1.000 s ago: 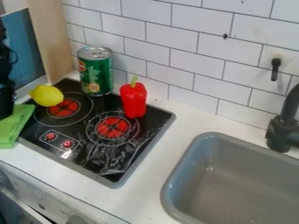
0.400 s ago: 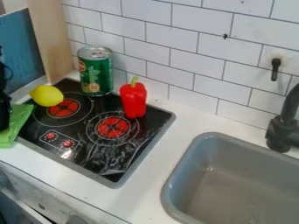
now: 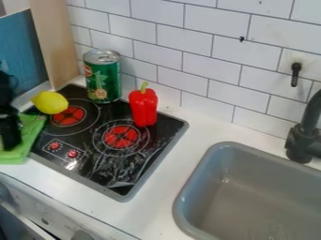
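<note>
gripper, camera view: i had it [image 3: 9, 143] at the left edge of the frame, over the green cloth; whether it was spread or pinching, i couldn't tell.
cloth: it [image 3: 31, 129] lay at the left edge, overlapping the stove's [image 3: 128, 180] left side.
progress: i judged handling of the cloth under way; i couldn't confirm a secure hold or anything finished, so settling the cloth seemed left.
count: one cloth, one lemon [image 3: 50, 102], one can [image 3: 103, 77], one red pepper [image 3: 143, 107], two burners, one sink [image 3: 210, 157].
</note>
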Motion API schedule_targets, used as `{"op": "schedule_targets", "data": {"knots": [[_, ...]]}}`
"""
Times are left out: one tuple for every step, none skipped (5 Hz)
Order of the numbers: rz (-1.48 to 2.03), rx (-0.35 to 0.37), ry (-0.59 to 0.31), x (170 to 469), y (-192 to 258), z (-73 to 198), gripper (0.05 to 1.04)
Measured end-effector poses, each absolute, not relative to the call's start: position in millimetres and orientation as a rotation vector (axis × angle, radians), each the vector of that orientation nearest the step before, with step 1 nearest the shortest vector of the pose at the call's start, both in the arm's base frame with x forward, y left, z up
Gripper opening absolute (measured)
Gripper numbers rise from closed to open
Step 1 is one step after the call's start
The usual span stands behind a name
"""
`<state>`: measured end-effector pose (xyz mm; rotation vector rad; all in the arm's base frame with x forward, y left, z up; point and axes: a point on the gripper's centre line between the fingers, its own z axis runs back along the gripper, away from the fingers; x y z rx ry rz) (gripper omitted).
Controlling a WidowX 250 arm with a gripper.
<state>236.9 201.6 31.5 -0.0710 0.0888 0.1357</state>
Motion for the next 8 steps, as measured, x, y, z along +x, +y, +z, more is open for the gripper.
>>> {"op": "schedule_targets", "data": {"knots": [[-0.038,-0.177,0.024,244,151,36,1.001],[-0.189,-0.257,0.002,251,116,34,1.001],[-0.314,-0.277,0.060,236,58,32,1.001],[-0.326,-0.306,0.082,219,0,32,1.001],[-0.248,-0.241,0.086,220,-43,31,1.001],[-0.191,-0.188,0.027,221,-48,29,1.001],[-0.145,-0.146,-0.007,222,-49,30,1.001],[-0.134,-0.146,-0.040,229,-8,75,1.000]]}}
